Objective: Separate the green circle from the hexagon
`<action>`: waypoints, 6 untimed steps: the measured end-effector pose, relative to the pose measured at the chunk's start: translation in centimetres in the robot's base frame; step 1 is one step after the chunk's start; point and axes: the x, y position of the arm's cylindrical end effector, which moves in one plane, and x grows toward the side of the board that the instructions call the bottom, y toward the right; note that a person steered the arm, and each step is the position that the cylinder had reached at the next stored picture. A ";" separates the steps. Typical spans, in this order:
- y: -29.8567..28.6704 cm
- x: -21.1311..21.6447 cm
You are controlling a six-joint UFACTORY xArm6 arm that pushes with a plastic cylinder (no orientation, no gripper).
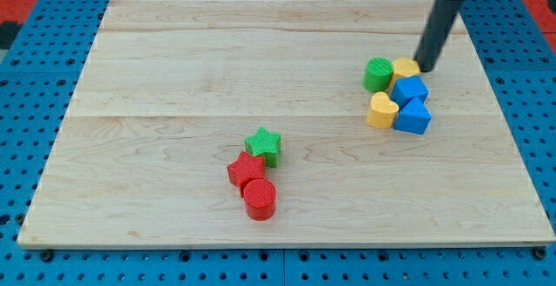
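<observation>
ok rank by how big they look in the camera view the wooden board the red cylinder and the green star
1. wooden board, by far the largest.
2. red cylinder and green star: they look about alike, and the cylinder sits nearer the view's bottom, so I won't rank them.

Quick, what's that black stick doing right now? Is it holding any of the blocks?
My tip: a plain rod, no gripper, so it holds nothing. It sits at the yellow hexagon's right side, with the green circle on the hexagon's left.
</observation>
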 end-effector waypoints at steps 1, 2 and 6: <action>-4.1 2.5; -5.2 4.3; -14.5 -0.6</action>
